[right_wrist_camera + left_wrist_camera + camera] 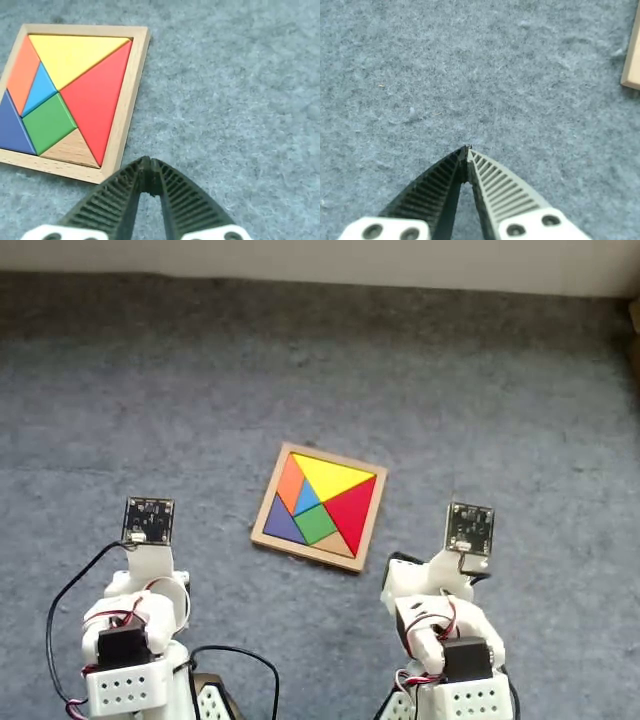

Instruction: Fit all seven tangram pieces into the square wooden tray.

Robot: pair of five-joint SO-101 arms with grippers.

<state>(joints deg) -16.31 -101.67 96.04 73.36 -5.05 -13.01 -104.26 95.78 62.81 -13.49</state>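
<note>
You're nearly or fully done: six coloured pieces sit in the tray. Its wood-toned triangle may be the seventh piece or a gap. The left gripper and right gripper flank the tray, pressed together, empty.

The table is covered by a grey cloth, matt and fuzzy like felt, with a rough nap and stray fibres. The tray is pale wood, smooth and matt, with faint grain along its rim. The coloured pieces in it carry even, smooth paint with a soft sheen, while the small triangle at the tray's near edge is bare wood with visible grain. The left gripper and right gripper have matt plastic fingers, ribbed along their sides. The arm bodies are smooth white plastic.
</note>
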